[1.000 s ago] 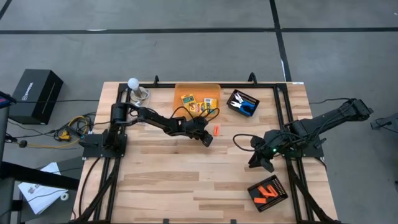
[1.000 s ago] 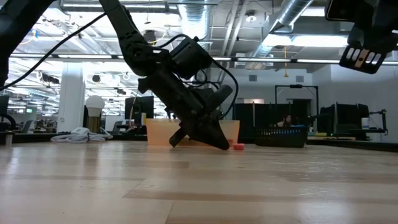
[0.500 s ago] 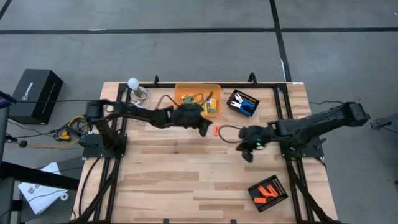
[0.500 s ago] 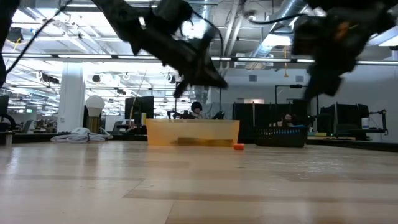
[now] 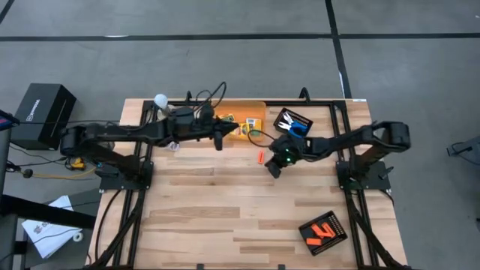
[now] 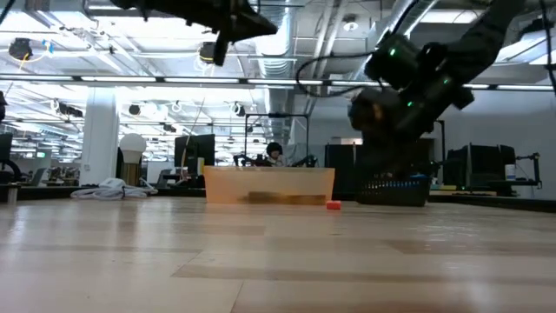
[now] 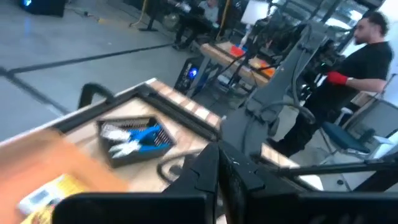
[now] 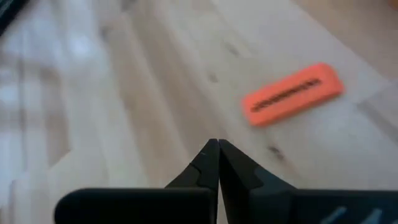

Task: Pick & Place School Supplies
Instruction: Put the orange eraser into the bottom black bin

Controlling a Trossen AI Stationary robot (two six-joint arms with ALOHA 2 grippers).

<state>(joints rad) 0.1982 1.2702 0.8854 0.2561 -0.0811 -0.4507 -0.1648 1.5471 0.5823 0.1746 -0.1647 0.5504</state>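
A thumb-sized orange stubby piece (image 5: 260,157) lies flat on the wood, alone; it also shows in the right wrist view (image 8: 292,93) and the low view (image 6: 333,205). My right gripper (image 5: 272,168) is shut and empty, hovering just to the piece's near right (image 8: 214,149). My left gripper (image 5: 218,140) is shut and empty, raised high (image 6: 234,22) at the left near corner of the translucent orange bin (image 5: 238,120). Yellow-and-green boxes (image 5: 251,124) lie in that bin. Blue-handled scissors (image 7: 134,137) rest in a black ribbed tray (image 5: 292,123).
A second black ribbed tray (image 5: 324,231) with several orange pieces sits at the near right corner. A white ball on a stand (image 5: 160,101) is at the far left. Black frame rails run along the table's sides. A person (image 7: 367,56) stands beyond the table.
My left gripper rose from table height beside the orange piece and drew back toward the table's left and far edge, ending high beside the bin. My right gripper swept from the near right toward the table's left and far edge, arriving close to the orange piece, which stayed in place.
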